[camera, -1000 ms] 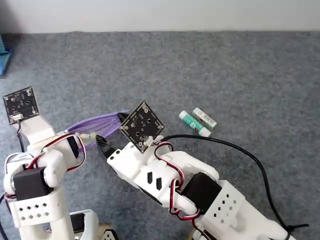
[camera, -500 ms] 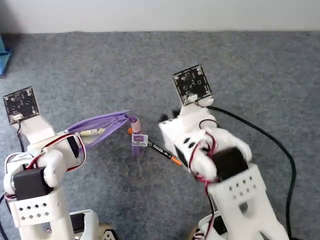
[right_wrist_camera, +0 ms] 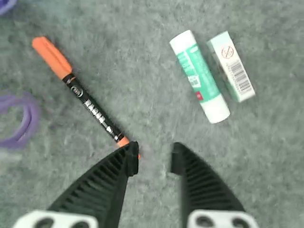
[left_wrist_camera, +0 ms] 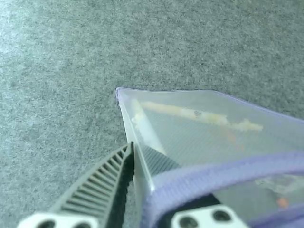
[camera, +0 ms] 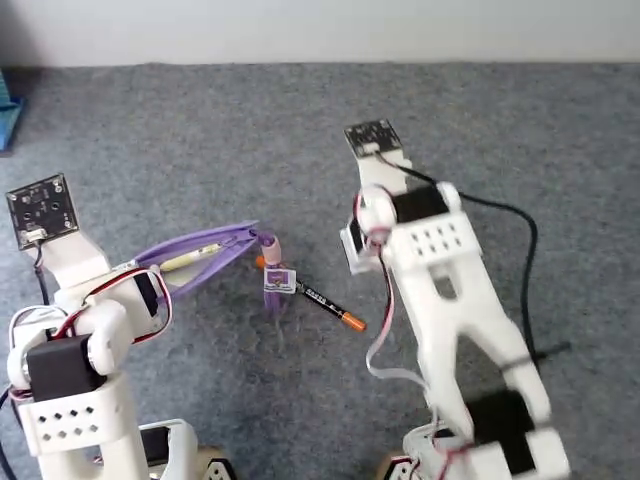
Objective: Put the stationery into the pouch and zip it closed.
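Observation:
A translucent pouch (camera: 195, 256) with purple zip trim lies tilted on the grey carpet, and a pale pencil-like stick shows inside it (left_wrist_camera: 199, 115). My left gripper (left_wrist_camera: 142, 190) is shut on the pouch's edge near its corner. A black pen (camera: 326, 304) with orange ends lies just off the pouch's mouth, beside a small tag (camera: 280, 280). My right gripper (right_wrist_camera: 154, 154) hangs open above the carpet, one fingertip close to the pen's (right_wrist_camera: 88, 107) orange tip. Beyond it lie a green-and-white glue stick (right_wrist_camera: 199, 76) and a boxed eraser (right_wrist_camera: 230, 66), side by side.
The pouch's purple trim shows near the pen. The right arm's body (camera: 440, 290) covers the spot where the glue stick and eraser lie in the high view. Bare carpet stretches toward the far wall (camera: 320, 30).
The right arm has swung away from the pouch's mouth toward the glue stick and eraser, and the pen now lies uncovered on the carpet. The left arm has held still with the pouch.

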Robot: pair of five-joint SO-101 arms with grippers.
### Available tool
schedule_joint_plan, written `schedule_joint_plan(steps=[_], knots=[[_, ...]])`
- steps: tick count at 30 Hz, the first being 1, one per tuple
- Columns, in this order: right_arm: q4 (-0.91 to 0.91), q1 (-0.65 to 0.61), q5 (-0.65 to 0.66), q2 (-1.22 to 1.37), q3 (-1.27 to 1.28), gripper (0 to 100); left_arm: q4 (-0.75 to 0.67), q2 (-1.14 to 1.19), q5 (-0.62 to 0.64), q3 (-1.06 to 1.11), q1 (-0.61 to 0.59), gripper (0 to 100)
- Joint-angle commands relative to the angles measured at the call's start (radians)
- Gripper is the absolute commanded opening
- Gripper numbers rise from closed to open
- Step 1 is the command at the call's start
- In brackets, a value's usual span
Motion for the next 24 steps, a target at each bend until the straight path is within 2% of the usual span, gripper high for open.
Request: schedule_joint_plan(steps=[1,3,13,24], knots=[[0.077,0.007,0.029,0.162,-0.215,25.5,-0.026,0.011,0.017,-0.004,0.008,1],[0.125,0.013,0.074,0.266,-0.301,28.1,-0.026,0.011,0.017,-0.004,0.008,1],[0.280,0.143,0.262,0.628,-0.723,28.4,-0.026,0.011,0.017,-0.004,0.008,1],[0.320,0.140,0.282,0.892,-0.977,28.4,-0.026,0.011,0.017,-0.004,0.008,1]])
